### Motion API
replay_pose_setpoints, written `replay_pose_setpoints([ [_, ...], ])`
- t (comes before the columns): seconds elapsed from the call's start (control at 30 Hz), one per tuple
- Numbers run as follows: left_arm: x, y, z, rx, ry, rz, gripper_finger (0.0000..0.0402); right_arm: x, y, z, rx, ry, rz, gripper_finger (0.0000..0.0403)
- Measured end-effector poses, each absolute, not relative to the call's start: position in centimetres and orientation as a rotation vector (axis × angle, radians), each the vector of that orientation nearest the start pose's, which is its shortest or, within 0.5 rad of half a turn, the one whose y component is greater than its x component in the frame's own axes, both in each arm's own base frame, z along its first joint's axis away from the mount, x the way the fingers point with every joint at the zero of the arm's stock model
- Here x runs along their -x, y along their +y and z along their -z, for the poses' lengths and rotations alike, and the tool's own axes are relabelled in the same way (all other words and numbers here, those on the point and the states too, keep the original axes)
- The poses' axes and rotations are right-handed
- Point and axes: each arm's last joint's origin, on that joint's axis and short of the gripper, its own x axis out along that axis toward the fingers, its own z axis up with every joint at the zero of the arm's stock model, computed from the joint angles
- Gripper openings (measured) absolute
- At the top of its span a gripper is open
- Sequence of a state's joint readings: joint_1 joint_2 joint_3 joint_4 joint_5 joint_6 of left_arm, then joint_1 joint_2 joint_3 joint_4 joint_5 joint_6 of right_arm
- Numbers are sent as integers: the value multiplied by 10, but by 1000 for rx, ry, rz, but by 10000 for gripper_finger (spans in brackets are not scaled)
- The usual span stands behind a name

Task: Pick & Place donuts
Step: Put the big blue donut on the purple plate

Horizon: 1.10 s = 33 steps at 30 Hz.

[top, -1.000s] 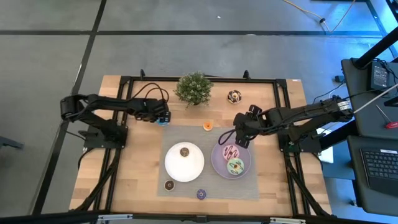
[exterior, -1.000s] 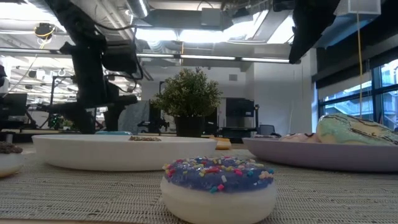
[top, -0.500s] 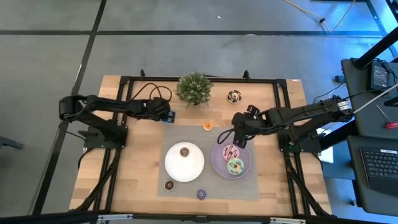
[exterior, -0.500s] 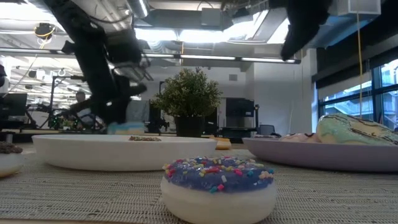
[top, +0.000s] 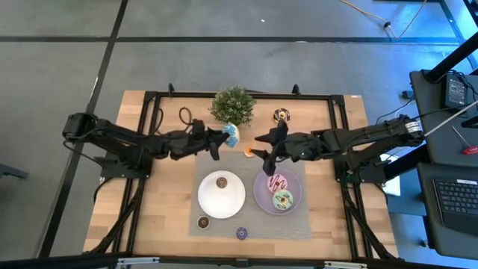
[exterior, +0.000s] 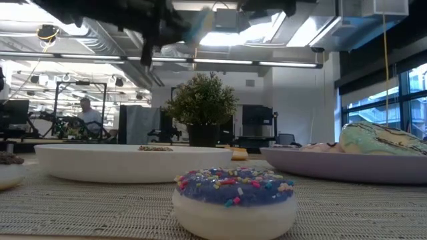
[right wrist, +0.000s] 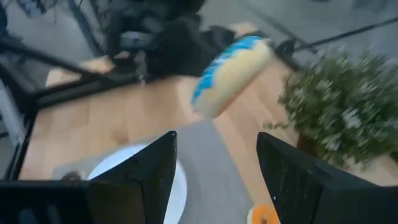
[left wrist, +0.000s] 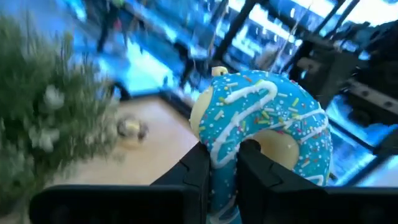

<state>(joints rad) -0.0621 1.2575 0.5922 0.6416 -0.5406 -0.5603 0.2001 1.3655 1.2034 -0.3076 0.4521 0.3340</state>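
Note:
My left gripper point(top: 225, 137) is shut on the blue frosted donut point(top: 232, 134) and holds it in the air just in front of the potted plant point(top: 233, 104). My right gripper point(top: 261, 147) stands open and empty right of it, above the orange mini donut point(top: 249, 151). The pink donut point(top: 277, 181) and the green donut point(top: 282, 199) lie on the purple plate point(top: 261, 196). A tan mini point(top: 221, 181) lies on the white plate point(top: 224, 203). The chocolate donut point(top: 281, 116) rests on the wood at the far side. My left gripper pinches the band of the blue donut's ring point(left wrist: 224, 158). One finger point(left wrist: 252, 163) stands in the hole and the other point(left wrist: 198, 167) against the outer rim. The donut stands on edge above the fingers, frosting toward the wrist camera, lifted clear of the table.
A dark brown mini point(top: 203, 222) and a purple sprinkled mini point(top: 241, 233) lie at the near edge of the grey mat point(top: 224, 161). A black frame point(top: 149, 97) runs around the table. Bare wood lies left and right of the mat.
My left gripper has shut on the blue donut at the table's left, lifted it clear and carried it toward the right, to just in front of the plant. My right gripper has risen from the purple plate and moved toward the far left, staying open.

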Motion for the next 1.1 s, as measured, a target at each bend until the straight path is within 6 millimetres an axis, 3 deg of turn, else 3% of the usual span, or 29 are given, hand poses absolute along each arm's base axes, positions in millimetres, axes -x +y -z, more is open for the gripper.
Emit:
replay_pose_setpoints([
  [0.17,-262,-26,-266,376,-155,-562,44,-303,51,-344,-153,330,306,223],
  [0.4,-277,-51,-295,105,-119,-746,43,-325,76,-325,39,315,337,214],
  [0.57,-291,-64,-302,-20,-58,-842,47,-326,81,-327,58,246,476,199],
  [0.87,-315,-77,-302,-154,18,-886,44,-328,82,-333,31,189,484,164],
  [1.1,-320,-78,-305,-178,25,-885,49,-327,81,-332,41,190,514,114],
])
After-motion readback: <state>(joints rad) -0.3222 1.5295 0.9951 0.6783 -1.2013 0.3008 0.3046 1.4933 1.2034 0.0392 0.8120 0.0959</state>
